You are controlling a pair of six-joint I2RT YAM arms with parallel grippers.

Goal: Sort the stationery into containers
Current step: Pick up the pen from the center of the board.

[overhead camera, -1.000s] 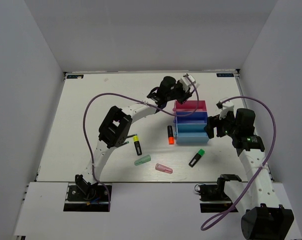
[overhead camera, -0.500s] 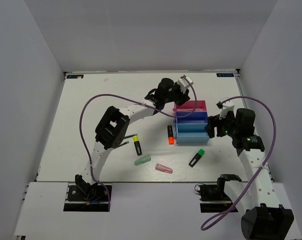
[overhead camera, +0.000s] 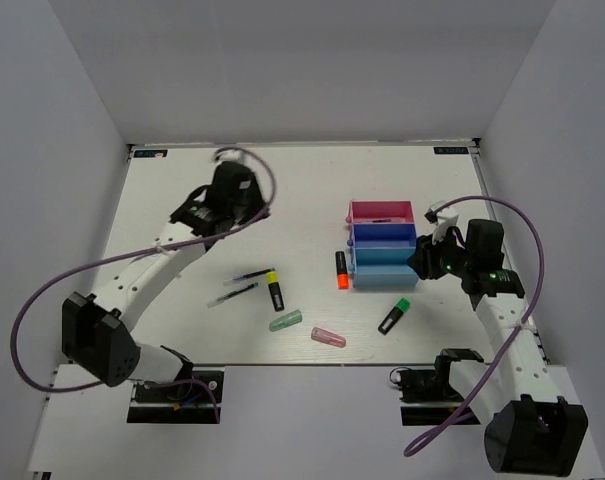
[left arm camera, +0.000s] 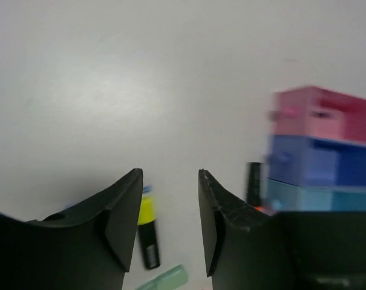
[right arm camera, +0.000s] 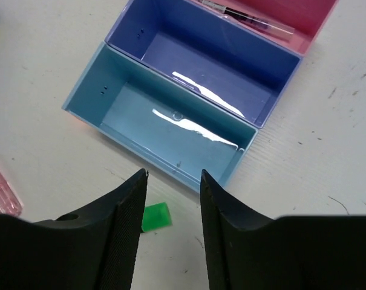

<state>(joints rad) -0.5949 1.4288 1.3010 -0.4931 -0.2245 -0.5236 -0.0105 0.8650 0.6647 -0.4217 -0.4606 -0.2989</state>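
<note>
Left gripper [left arm camera: 170, 176] is hanging over the table [left arm camera: 80, 90], jaws spread and empty; right gripper [right arm camera: 173, 176] (likewise spread, holding nothing) is hovering by the light blue bin [right arm camera: 164, 130].

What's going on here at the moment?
Both grippers are open and empty. The left gripper hangs over the table left of the bins; the right gripper hovers at the light blue bin. One pen lies in the pink bin; two pens, three highlighters and two capsules lie loose on the table.

Glossy plastic bins [right arm camera: 170, 130] — matt, scuffed white table [right arm camera: 328, 151].
</note>
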